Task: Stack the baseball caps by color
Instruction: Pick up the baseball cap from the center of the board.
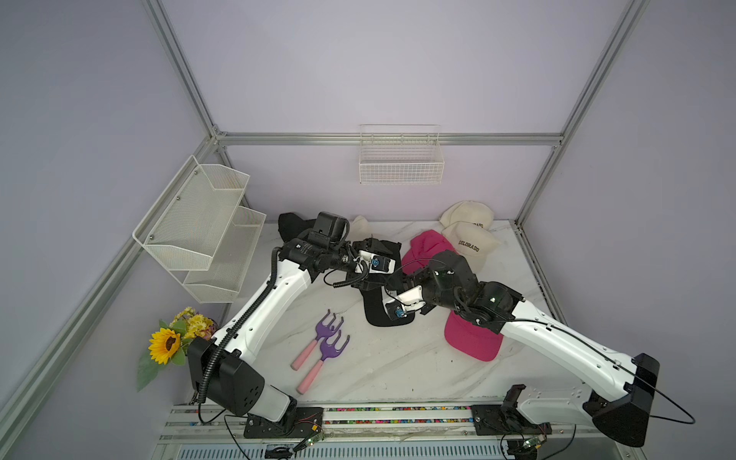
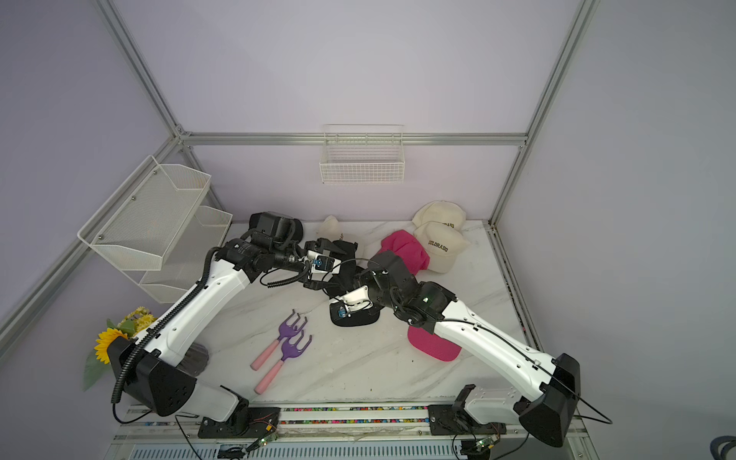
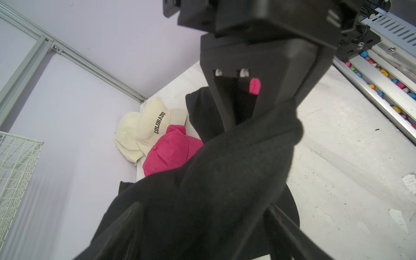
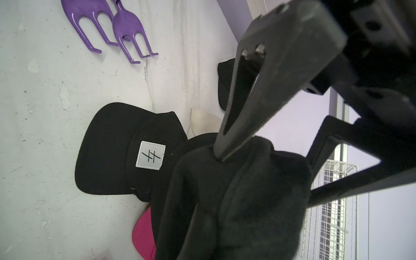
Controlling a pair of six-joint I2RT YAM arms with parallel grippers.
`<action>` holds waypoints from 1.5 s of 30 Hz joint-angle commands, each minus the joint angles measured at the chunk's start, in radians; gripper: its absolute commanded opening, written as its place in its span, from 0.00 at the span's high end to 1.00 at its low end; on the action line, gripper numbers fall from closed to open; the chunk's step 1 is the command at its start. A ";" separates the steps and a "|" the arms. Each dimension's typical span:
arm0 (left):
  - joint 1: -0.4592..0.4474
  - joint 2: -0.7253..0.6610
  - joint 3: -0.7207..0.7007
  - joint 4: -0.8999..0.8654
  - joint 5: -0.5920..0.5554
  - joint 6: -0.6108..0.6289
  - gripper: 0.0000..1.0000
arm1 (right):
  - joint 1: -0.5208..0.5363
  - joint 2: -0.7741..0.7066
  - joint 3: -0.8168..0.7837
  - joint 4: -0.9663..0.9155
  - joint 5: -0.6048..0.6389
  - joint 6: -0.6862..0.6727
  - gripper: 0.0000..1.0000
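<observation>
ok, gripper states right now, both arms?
Left gripper: open, jaws wide either side of the lifted black cap.
Right gripper: shut on the same black cap.

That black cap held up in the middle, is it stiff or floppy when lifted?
Likely floppy: the black cap twists and sags from the right tool. Probably light, since one pinch holds it. Its brim may be stiffer, like the flat-brimmed cap lying below.
</observation>
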 commanded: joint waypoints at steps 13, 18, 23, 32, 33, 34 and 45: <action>-0.015 0.043 0.135 -0.181 -0.033 0.080 0.51 | 0.005 -0.012 0.025 0.037 0.078 -0.036 1.00; -0.037 0.069 0.158 -0.180 -0.080 0.086 0.68 | 0.007 -0.007 0.028 0.059 0.044 -0.036 1.00; -0.039 0.044 0.145 -0.146 -0.076 0.063 1.00 | -0.006 -0.004 0.036 0.078 -0.066 0.080 1.00; 0.008 -0.162 -0.103 0.217 0.055 -0.223 1.00 | -0.304 -0.089 -0.120 0.252 -0.565 0.334 0.73; 0.012 -0.181 -0.131 0.255 0.068 -0.256 1.00 | -0.327 -0.095 -0.144 0.275 -0.583 0.356 0.70; 0.014 -0.194 -0.152 0.279 0.076 -0.279 1.00 | -0.344 -0.099 -0.162 0.289 -0.594 0.367 0.69; 0.026 -0.254 -0.234 0.276 0.105 -0.315 1.00 | -0.447 -0.111 -0.231 0.305 -0.599 0.353 0.62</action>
